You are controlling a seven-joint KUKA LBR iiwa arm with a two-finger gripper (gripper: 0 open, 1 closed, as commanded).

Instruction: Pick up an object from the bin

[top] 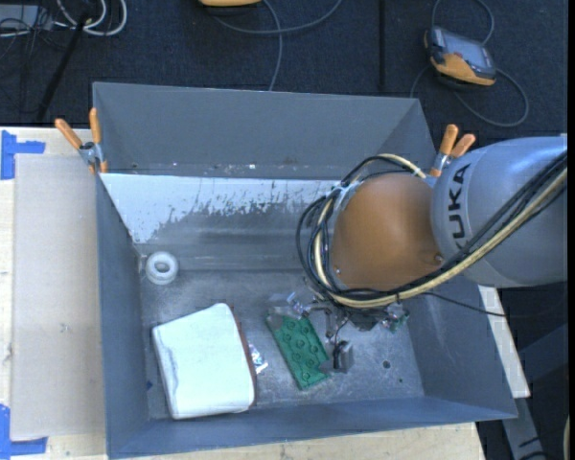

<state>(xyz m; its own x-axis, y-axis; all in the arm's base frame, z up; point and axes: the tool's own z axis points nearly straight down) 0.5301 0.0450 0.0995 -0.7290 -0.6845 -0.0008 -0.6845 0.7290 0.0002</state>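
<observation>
A flat green studded plate [302, 350] lies tilted on the bin floor, right of the middle near the front. My gripper [341, 355] hangs low under the arm's orange cover, just off the plate's right edge and close to the floor. A small crinkled silvery scrap [257, 357] lies just left of the plate. Whether the gripper touches the plate is hidden from me.
A large white rectangular block [203, 360] with a brownish right edge fills the front left of the floor. A small clear tape roll [161, 267] sits at the back left. The arm and its cables cover the bin's right side.
</observation>
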